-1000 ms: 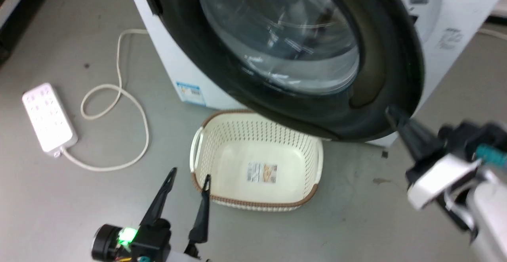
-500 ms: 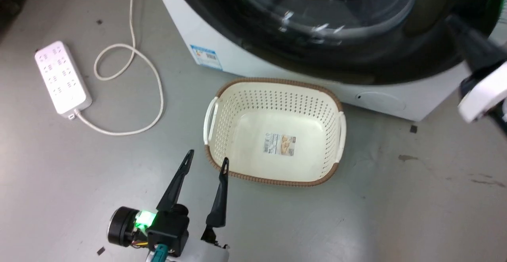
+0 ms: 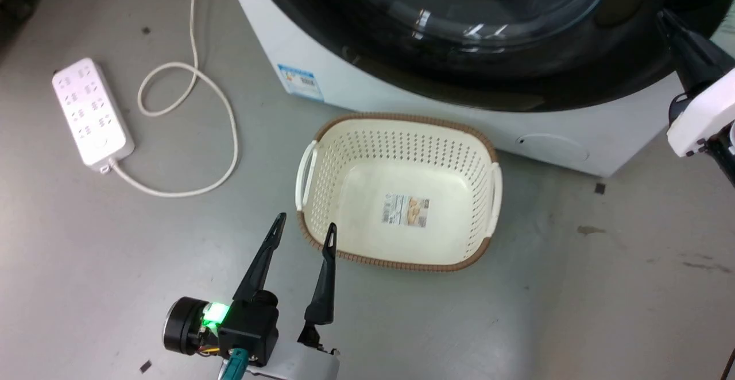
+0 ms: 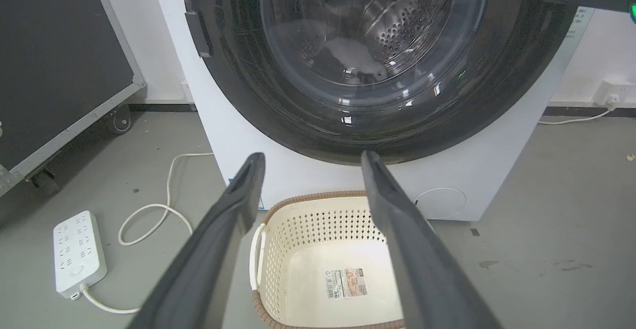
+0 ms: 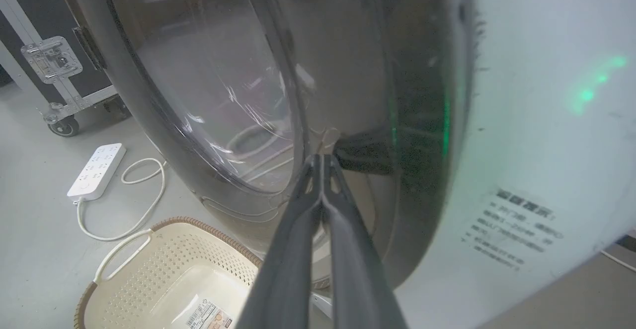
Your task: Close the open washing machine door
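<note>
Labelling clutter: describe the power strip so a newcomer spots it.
Find the white washer; on the grey floor left of it and the cream basket lies a white power strip. Unlike them, it is a flat slab trailing a looping cable.

Washing machine door [image 4: 377,45] glossy glass; basket [image 3: 402,144] matt plastic.

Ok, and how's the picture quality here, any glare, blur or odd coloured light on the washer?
Head view: sharp, with small white glints on the glass of the washing machine door. Left wrist view: the left gripper looks soft up close, while the door behind it is crisp. Right wrist view: hazy, with a green glow on the white side of the washing machine and pale reflections across the glass.
</note>
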Tool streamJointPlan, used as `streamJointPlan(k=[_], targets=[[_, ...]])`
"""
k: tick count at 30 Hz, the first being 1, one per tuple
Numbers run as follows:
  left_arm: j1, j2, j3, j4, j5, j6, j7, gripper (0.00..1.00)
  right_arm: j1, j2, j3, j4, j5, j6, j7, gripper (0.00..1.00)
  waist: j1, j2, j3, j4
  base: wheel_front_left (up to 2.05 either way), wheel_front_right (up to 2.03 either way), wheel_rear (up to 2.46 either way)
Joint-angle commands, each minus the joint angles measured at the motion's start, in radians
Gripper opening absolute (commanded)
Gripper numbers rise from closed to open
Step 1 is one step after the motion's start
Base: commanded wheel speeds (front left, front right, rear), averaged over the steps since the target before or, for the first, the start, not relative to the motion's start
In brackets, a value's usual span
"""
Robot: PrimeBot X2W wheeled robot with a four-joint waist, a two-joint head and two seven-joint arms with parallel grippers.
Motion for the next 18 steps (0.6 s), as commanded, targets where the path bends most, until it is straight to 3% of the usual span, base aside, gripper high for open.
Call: streamJointPlan(k=[1,2,4,9,11,18], targets=[[-0.016,-0.001,0.002,0.005,-0.005,0.002,-0.005,1.0,-0.019,-0.01,-0.002,0.02,0.005,-0.011,-0.019,0.0,0.0,-0.0001,-0.025,-0.015,0.0,0.0,0.0],[-0.016,-0.001,0.004,0.007,-0.008,0.0,-0.005,1.0,-0.011,-0.007,0.008,0.023,0.006,-0.011,-0.029,0.0,0.0,-0.0001,-0.037,-0.021,0.0,0.0,0.0],[-0.014,-0.001,0.013,0.013,-0.015,-0.006,-0.005,1.0,0.011,-0.004,0.021,0.021,0.005,-0.011,-0.068,1.0,0.0,-0.0001,-0.066,-0.036,0.0,0.0,0.0],[0.002,0.002,0.045,0.038,-0.037,-0.03,-0.005,1.0,0.123,0.015,0.03,-0.013,0.009,-0.011,-0.121,1.0,0.0,-0.0001,-0.155,-0.085,0.0,0.0,0.0],[0.029,0.005,0.083,0.054,-0.057,-0.048,-0.005,1.0,0.256,0.039,-0.034,-0.077,-0.001,-0.011,-0.136,1.0,0.0,-0.0001,-0.229,-0.129,0.0,0.0,0.0],[0.067,0.006,0.138,0.073,-0.069,-0.079,-0.005,1.0,0.556,0.141,-0.293,-0.338,-0.163,-0.011,-0.138,1.0,0.0,-0.0001,-0.296,-0.191,0.0,0.0,0.0]])
